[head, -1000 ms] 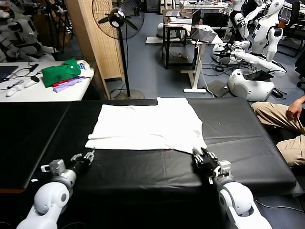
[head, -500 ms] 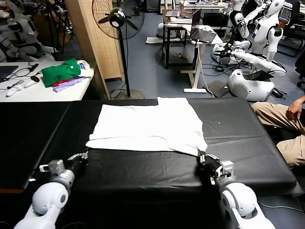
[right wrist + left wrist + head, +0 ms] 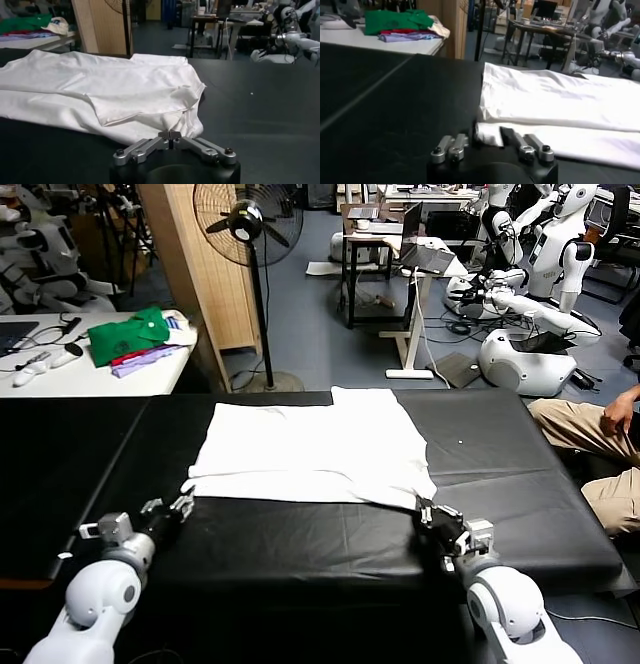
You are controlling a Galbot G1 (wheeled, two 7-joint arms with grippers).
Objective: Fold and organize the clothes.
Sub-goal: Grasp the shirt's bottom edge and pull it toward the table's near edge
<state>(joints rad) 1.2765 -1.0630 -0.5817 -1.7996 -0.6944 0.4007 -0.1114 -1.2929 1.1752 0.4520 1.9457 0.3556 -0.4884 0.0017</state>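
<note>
The white T-shirt [image 3: 310, 446] lies flat, plain side up, in the middle of the black table [image 3: 520, 484]. My left gripper [image 3: 181, 505] stands open at the shirt's near left corner. In the left wrist view that corner of the T-shirt [image 3: 488, 134] lies between the spread fingers [image 3: 512, 137] of the left gripper [image 3: 489, 138]. My right gripper [image 3: 428, 508] is at the near right corner. In the right wrist view the right gripper [image 3: 170, 134] is shut, and the T-shirt [image 3: 115, 90] puckers into its tips.
A white side table [image 3: 90, 374] at the back left carries folded green and purple garments [image 3: 130, 336] and cables. A standing fan [image 3: 248, 224], desks and parked robots stand beyond the table. A seated person's legs [image 3: 600, 444] are at the right edge.
My left gripper has opened and edged forward, so the shirt's left corner now lies between its fingers. My right gripper stayed shut and drifted slightly right and toward me.
</note>
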